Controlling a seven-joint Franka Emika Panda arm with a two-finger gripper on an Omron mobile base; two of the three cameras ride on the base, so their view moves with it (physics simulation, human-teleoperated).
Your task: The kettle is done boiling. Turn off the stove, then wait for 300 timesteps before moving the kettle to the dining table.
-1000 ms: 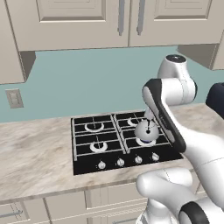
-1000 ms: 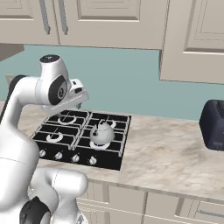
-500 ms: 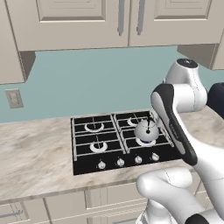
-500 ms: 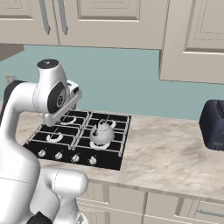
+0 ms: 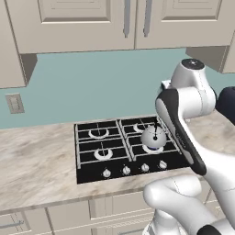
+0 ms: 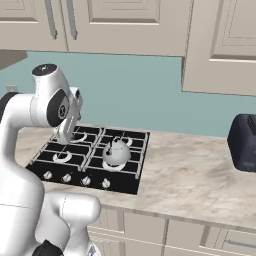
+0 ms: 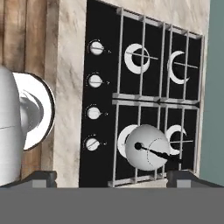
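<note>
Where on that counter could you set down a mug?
Bare marbled counter lies between the stove and the toaster, and left of the stove toward the wall outlet. The front-right burner is crowded: the kettle sits there.

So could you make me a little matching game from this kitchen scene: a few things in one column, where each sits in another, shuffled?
Things:
1. small dome-shaped silver-grey metal kettle
2. dark boxy toaster
3. four small silver knobs
4. pale wall socket

Places:
A. on the teal wall, left of the flat black gas cooktop
B. in a row along the cooktop's front edge
C. on the cooktop's front right burner
D. on the marbled counter, far right of the cooktop

Pairs: 1-C, 2-D, 3-B, 4-A
</note>
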